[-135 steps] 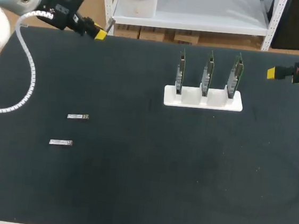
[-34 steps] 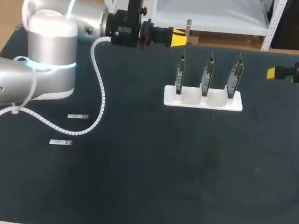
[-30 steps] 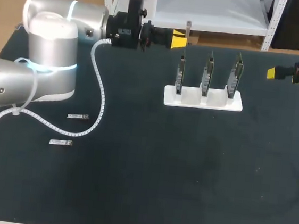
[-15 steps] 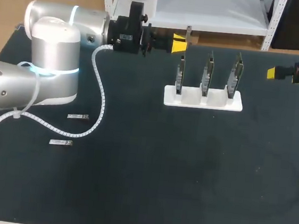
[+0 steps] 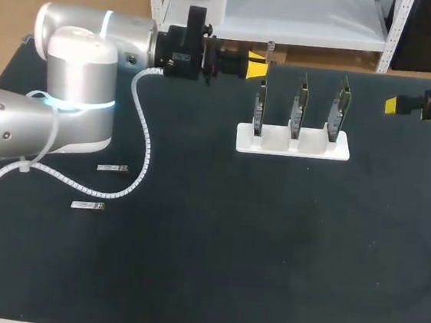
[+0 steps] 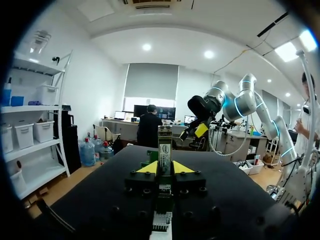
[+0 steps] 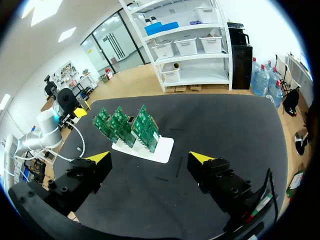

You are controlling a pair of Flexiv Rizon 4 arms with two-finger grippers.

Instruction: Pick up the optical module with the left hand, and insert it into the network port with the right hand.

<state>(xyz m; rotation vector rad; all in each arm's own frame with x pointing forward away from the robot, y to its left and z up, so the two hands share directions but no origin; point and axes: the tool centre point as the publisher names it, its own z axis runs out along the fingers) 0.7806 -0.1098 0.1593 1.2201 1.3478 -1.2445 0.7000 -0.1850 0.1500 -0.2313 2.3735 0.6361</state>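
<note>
My left gripper (image 5: pixel 258 64) hangs at the table's back edge, just left of the rack, shut on a slim silver optical module (image 5: pixel 270 51) that stands upright past its yellow tips. In the left wrist view the module (image 6: pixel 164 148) sits clamped between both fingers of the left gripper (image 6: pixel 165 167). A white rack (image 5: pixel 293 143) holds three upright green boards (image 5: pixel 299 102) with the network ports. My right gripper (image 5: pixel 392 105) rests at the table's right edge, open and empty. Its wrist view shows the right gripper (image 7: pixel 150 158) spread wide, with the rack (image 7: pixel 164 148) ahead of it.
Two spare modules lie flat on the black mat at the left, one (image 5: pixel 112 168) behind the other (image 5: pixel 87 206). The left arm's white coiled cable (image 5: pixel 141 146) droops over that area.
Since the oldest frame the left arm has swung from the back left corner rightward to the rack with the module. In the last second the gripper sank slightly. The right arm kept still.
</note>
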